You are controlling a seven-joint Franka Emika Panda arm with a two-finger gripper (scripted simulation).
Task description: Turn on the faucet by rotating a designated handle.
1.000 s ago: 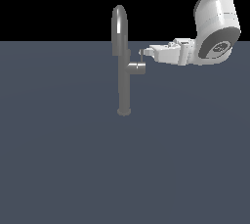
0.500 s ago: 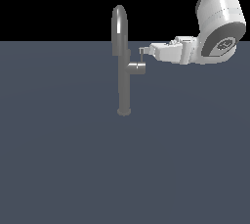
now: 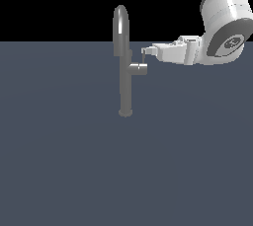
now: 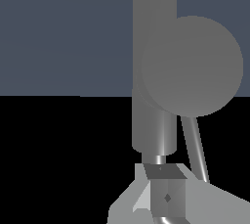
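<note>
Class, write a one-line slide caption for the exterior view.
Panda gripper reaches the thin handle on the grey faucet side stub.

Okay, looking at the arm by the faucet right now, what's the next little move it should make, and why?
Probably a short push against the handle to start it turning. In the exterior view the gripper sits at the top of that thin lever, on the stub side of the faucet. Whether it actually touches the lever cannot be told, so the push should be gentle.
</note>
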